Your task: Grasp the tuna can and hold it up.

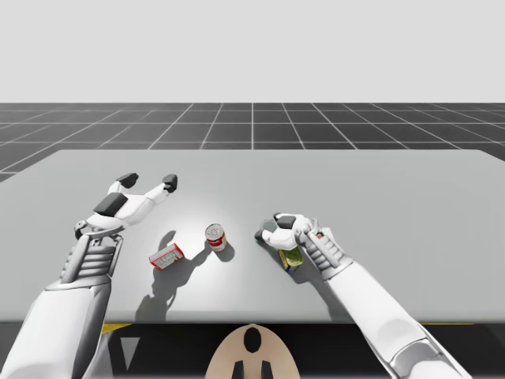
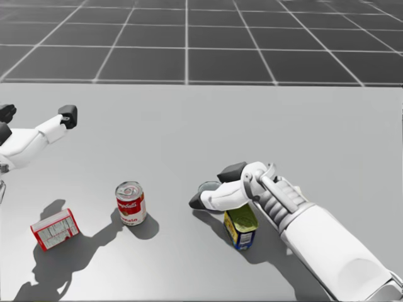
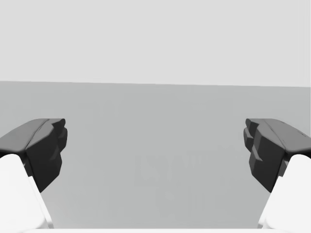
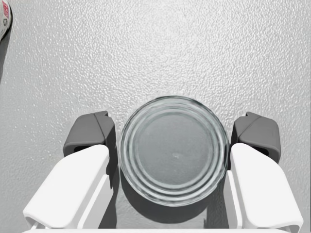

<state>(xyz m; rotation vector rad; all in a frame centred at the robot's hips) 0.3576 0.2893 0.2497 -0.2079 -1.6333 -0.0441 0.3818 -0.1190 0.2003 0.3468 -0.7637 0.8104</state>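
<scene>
In the high view my right gripper [image 1: 276, 227] is low over the grey table [image 1: 394, 197], near the middle. My left gripper [image 1: 148, 181] is well apart on the left, with its fingers spread wide. A red and white can [image 1: 215, 236] and a small red and white box [image 1: 166, 256] stand between the two arms. A yellow and blue can [image 1: 292, 258] is just under my right wrist.

In the head view the grey rim of the tuna can [image 2: 206, 186] shows on the table under the right gripper's fingers.

In the left wrist view the two dark pads [image 3: 46, 145] stand far apart with nothing between them.

In the right wrist view the tuna can stands flat on its base, lid up, between the right pads [image 4: 90, 133], which face each other across its full width. A thin dark strip remains on each side, so I judge the fingers are open and not yet pressing. The can is round, so no turning is needed. The right arm is clearly the nearer one, and the next move, I think, is closing and then lifting straight up.
</scene>
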